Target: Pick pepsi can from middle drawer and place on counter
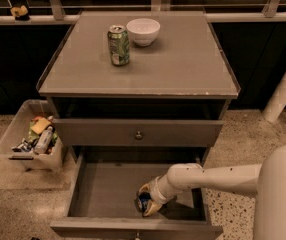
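Pepsi can is sitting low in the open drawer, near the front wall and right of the middle. Your gripper is reaching down to it there from the right on the pale arm. The jaws are sitting one behind the Pepsi can and one in front of it, drawn in to its width and seeming to touch its sides, so I am reading them as closed on it and holding nothing else. It is not looking lifted: its lower end is appearing close to the drawer floor, though the jaws are hiding the contact

You are dealing with a thin metal can: light if empty, a good deal heavier if full, stiff along its length but easy to dent across the wall, and smooth enough to slip. Gripping across the mid-body, as the jaws are appearing to do, is looking like the right hold, and squeezing harder than needed is risking a crease

Its long axis is seeming to run roughly up and down, but so much is being covered that I cannot tell whether it is standing straight or leaning

The closed drawer front is hanging above the back of the drawer, so you are likely needing to bring the Pepsi can forward before raising it. On the table, the green can and bowl are standing just beside each other toward the back
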Tool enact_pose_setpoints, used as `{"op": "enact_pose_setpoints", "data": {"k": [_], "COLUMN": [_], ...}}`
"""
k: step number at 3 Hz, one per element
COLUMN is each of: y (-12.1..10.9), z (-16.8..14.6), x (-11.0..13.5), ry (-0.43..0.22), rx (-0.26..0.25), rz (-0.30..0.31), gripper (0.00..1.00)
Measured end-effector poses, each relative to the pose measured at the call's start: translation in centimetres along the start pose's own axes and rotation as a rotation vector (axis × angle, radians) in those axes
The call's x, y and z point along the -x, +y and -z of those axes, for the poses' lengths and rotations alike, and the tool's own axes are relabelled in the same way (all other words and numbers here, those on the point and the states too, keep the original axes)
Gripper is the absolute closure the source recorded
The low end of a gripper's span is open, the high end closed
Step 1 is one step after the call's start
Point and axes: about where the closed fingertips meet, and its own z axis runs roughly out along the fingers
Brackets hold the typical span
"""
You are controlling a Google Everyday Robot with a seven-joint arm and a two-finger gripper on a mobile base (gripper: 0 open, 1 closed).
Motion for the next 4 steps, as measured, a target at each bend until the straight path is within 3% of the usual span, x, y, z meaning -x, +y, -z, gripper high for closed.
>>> {"op": "enact_pose_setpoints", "data": {"k": [1,3,4], "y": [-0.3,1.9,0.3], "z": [4.0,16.0,19.0], "x": [1.8,9.7,11.0], "ry": [0.008,0.088,0.134], "rx": [-0.033,-0.111,-0.163], "rz": [0.033,0.125,0.174], "gripper": [1.00,1.00,1.00]}}
